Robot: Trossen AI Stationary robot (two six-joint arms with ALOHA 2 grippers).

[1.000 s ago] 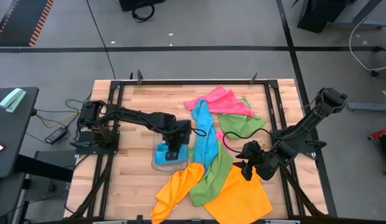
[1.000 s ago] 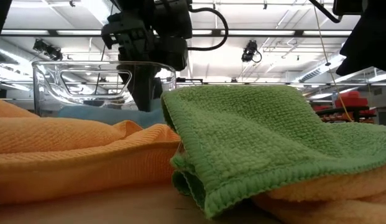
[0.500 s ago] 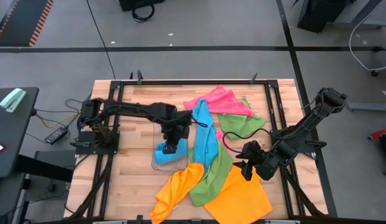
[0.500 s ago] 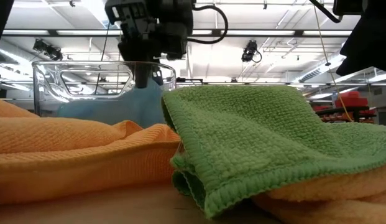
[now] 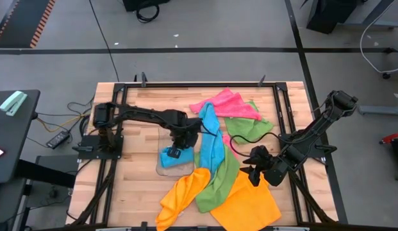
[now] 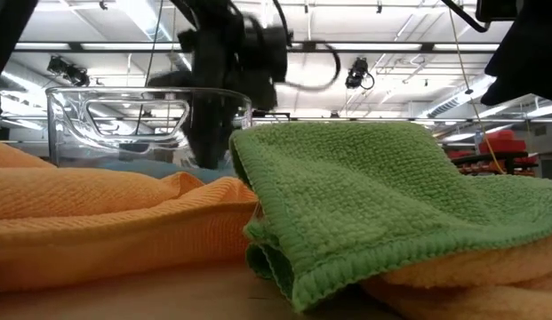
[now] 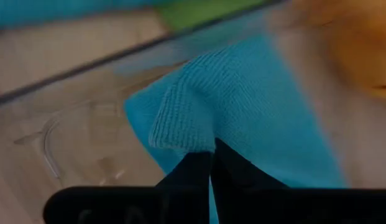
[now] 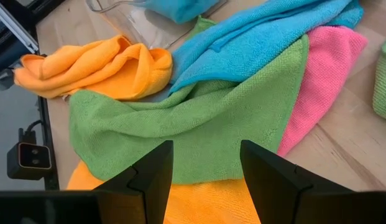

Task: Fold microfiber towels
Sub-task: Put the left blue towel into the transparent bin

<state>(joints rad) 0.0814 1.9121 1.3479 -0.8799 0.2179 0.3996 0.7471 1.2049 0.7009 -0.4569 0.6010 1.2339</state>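
Observation:
A small sky-blue towel [image 5: 168, 154] lies folded in the clear plastic tray [image 5: 161, 169], left of the towel heap. My left gripper [image 5: 180, 145] stands over the tray, shut on this towel [image 7: 255, 93]. A long sky-blue towel [image 5: 209, 138], a green towel [image 5: 222, 177] and two orange towels [image 5: 179, 196] [image 5: 250, 200] lie crumpled and overlapping at the near middle. A pink towel [image 5: 227, 104] lies on another green one [image 5: 251, 126] at the far side. My right gripper [image 5: 255, 171] is open and empty [image 8: 202, 171], above the heap's right edge. My left gripper pinches a raised fold [image 7: 183, 134] of the small blue towel between its two shut fingertips [image 7: 199, 167]. The fingers come from above, pointing down into the tray. The rest of the towel lies on the tray's floor [image 7: 74, 134].
The green towel [image 6: 364, 196] lies over an orange one [image 6: 107, 222] right in front of the low camera, with the tray [image 6: 89, 120] behind them. Bare wooden table [image 5: 138, 115] shows at the far left. A black metal frame [image 5: 115, 122] runs round the table.
My left gripper has gone toward the table's far edge, staying over the tray and shut. It rose, drawing part of the small blue towel up, then came lower again. The towel's patch in the tray looks smaller.

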